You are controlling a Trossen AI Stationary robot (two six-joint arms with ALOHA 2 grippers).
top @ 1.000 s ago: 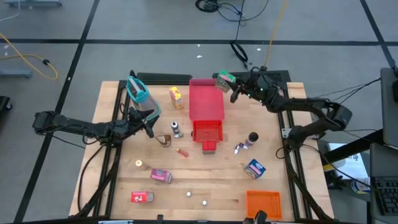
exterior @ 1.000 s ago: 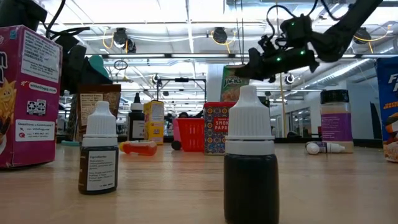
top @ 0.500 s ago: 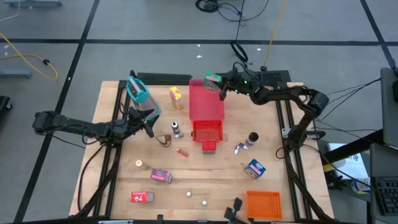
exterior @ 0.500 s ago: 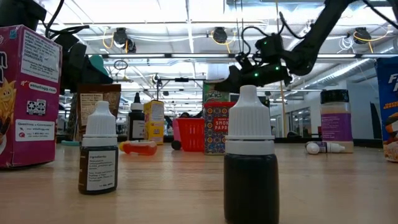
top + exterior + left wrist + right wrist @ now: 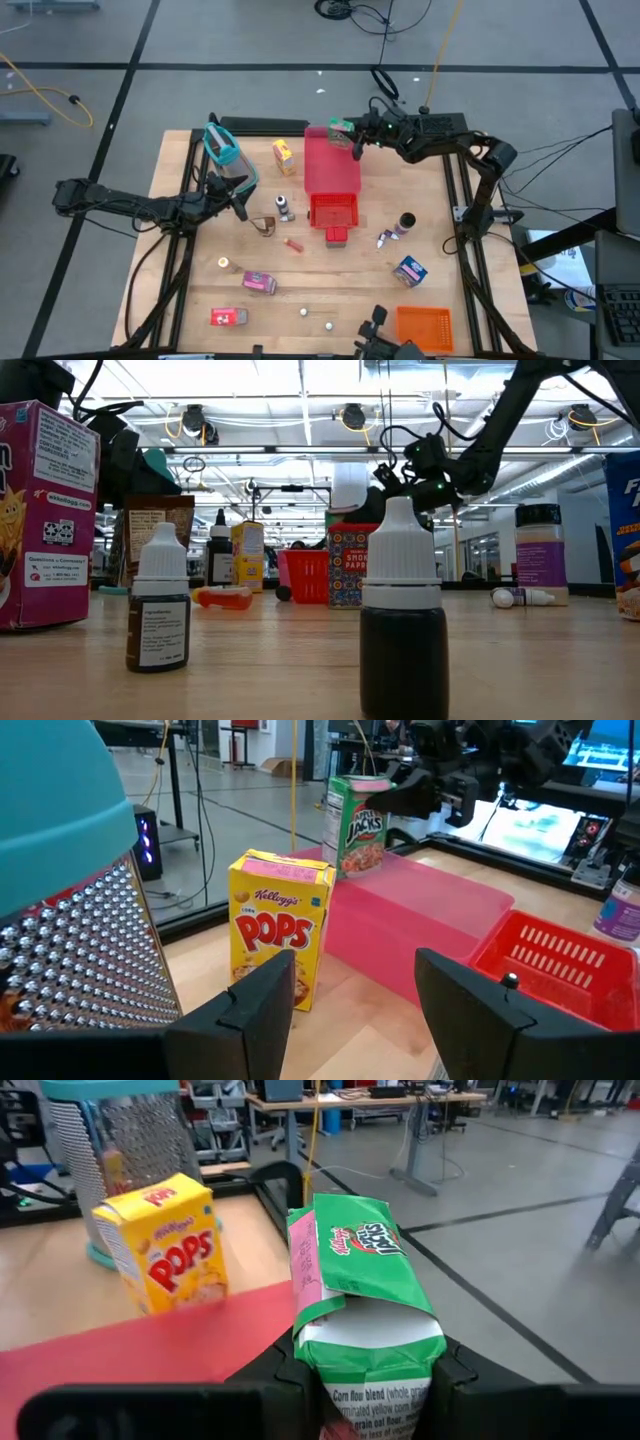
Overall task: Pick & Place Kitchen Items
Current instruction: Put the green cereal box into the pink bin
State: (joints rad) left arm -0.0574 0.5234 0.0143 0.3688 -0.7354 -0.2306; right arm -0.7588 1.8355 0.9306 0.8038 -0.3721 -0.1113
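Observation:
My right gripper (image 5: 357,134) is shut on a green Apple Jacks carton (image 5: 341,127) over the far end of the flat red tray (image 5: 331,170). The left wrist view shows the carton (image 5: 355,825) standing upright at the tray's far edge. My left gripper (image 5: 345,1010) is open and touches nothing. It waits at the table's left (image 5: 240,205), near the grater (image 5: 225,155). A yellow Pops carton (image 5: 284,156) stands on its base left of the tray. More cartons, bottles and tiny round pieces lie nearer. My right gripper pinches the green carton (image 5: 365,1310) between its two fingers (image 5: 290,1380), one on each of two opposite sides. It comes roughly level from the table's right, at the carton's upper part (image 5: 385,795). The carton is upright; whether its base touches the tray I cannot tell.
A red basket (image 5: 332,210) sits at the tray's near end with a small red box (image 5: 336,236) before it. Bottles (image 5: 285,208) (image 5: 405,222), a blue carton (image 5: 410,270), a pink carton (image 5: 259,283), a red carton (image 5: 229,317) and an orange bin (image 5: 423,327) lie nearer.
My right gripper has carried the green carton toward the table's left, from beyond the tray's far right corner to over the tray's far end. It has stayed shut on the carton.

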